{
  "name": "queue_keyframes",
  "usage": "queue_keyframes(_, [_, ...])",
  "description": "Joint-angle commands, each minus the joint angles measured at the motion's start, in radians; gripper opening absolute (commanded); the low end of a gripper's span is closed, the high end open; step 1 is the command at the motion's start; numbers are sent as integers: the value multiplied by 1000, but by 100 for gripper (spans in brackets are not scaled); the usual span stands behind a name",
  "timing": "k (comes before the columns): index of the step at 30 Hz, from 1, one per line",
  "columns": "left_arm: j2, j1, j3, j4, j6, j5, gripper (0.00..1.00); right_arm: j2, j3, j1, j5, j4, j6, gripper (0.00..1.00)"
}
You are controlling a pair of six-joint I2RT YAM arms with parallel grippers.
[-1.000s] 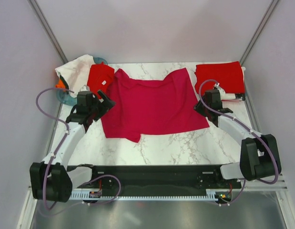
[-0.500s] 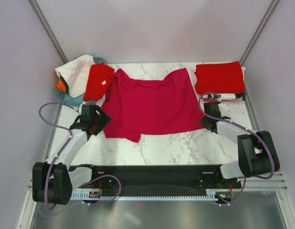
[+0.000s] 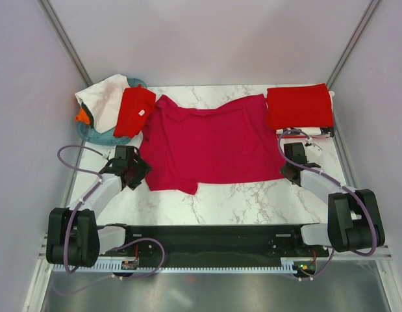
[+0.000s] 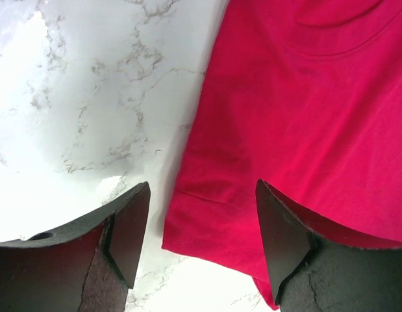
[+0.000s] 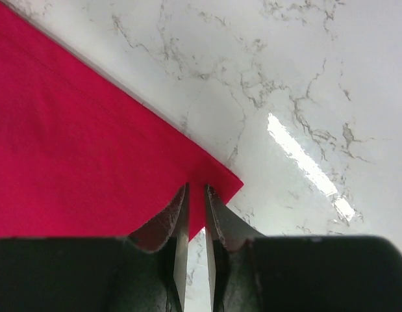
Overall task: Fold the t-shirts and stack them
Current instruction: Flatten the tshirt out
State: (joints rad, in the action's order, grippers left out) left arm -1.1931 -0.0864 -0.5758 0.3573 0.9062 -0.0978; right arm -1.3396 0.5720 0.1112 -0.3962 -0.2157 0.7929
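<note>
Jaws first: the left gripper [image 4: 202,195] is spread wide around the near-left corner of the crimson shirt [image 3: 210,143], and the right gripper [image 5: 196,195] is nearly shut just over its near-right corner. That shirt lies flat mid-way across the marble table [image 3: 252,195], with a folded red shirt [image 3: 299,106] at the far-right corner.

Your crimson-magenta t-shirt [image 3: 210,146] lies spread almost flat across the middle of the table [image 3: 239,195], with its near left corner rumpled. At the far right a bright red t-shirt [image 3: 299,106] sits folded in a neat rectangle on a white-and-black garment [image 3: 314,132]. At the far left a second red t-shirt [image 3: 134,112], a white t-shirt [image 3: 103,96] and an orange one [image 3: 82,117] lie bunched together.
</note>
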Motion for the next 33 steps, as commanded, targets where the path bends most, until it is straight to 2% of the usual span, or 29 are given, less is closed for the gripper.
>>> queue_keyframes(1, [-10, 4, 19, -40, 45, 7, 72, 20, 17, -4, 6, -16, -4, 22])
queue_keyframes(12, [69, 4, 146, -80, 56, 116, 69, 7, 29, -2, 33, -5, -6, 25])
queue_keyframes(20, [119, 2, 174, -81, 33, 168, 60, 19, 29, -4, 36, -8, -11, 25])
queue_keyframes(24, [96, 2, 172, -89, 39, 173, 47, 20, 31, -4, 37, -11, -7, 27])
queue_keyframes(25, [90, 2, 168, -92, 37, 176, 37, 23, 31, -4, 40, -16, -7, 30])
queue_keyframes(27, [79, 2, 154, -93, 27, 178, 24, 36, 31, -2, 37, -24, -12, 37])
queue_keyframes(28, [82, 2, 151, -93, 23, 178, 14, 43, 28, -4, 34, -31, -11, 45])
queue_keyframes(29, [85, 2, 143, -90, 14, 178, 8, 57, 25, -2, 28, -34, -14, 48])
queue_keyframes(30, [99, 2, 145, -87, 11, 176, 5, 66, 20, -4, 25, -37, -15, 48])
queue_keyframes(33, [141, 2, 148, -80, 14, 171, 2, 91, 16, -2, 2, -54, -12, 50])
